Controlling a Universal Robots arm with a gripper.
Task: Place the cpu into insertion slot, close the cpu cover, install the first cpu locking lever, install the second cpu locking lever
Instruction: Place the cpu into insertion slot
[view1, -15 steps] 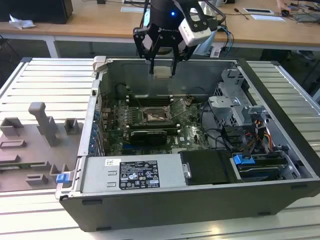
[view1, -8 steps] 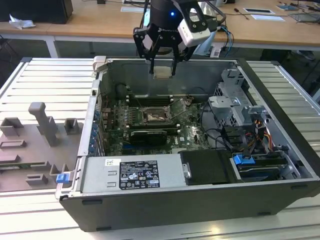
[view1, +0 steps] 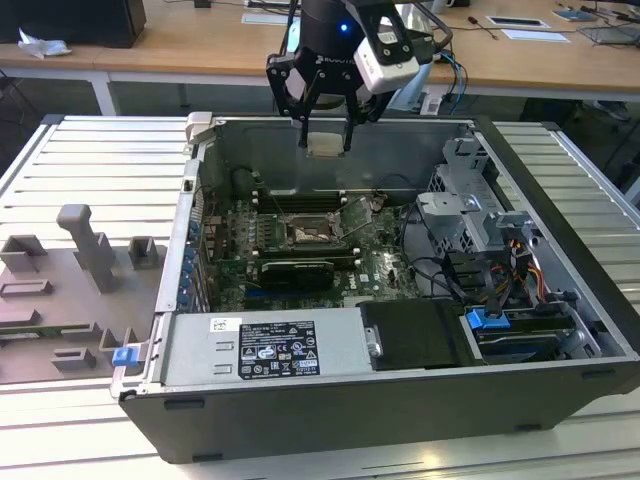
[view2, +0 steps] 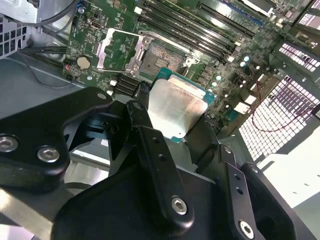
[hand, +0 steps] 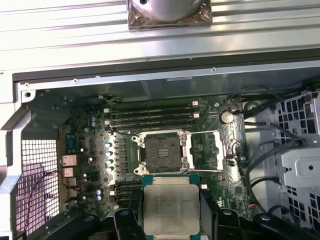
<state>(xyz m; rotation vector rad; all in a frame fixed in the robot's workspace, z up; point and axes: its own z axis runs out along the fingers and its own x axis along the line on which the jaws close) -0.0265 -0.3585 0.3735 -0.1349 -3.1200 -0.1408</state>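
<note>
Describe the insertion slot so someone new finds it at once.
Look inside the open computer case at the green motherboard. Near its middle, just beside the long black memory slots, sits the insertion slot: the one square socket, dark centre, silver rim.

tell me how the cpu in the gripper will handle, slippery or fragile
The cpu looks thin and flat, so likely stiff and light. Its smooth metal face, held at the edges by the gripper, could slip.
</note>
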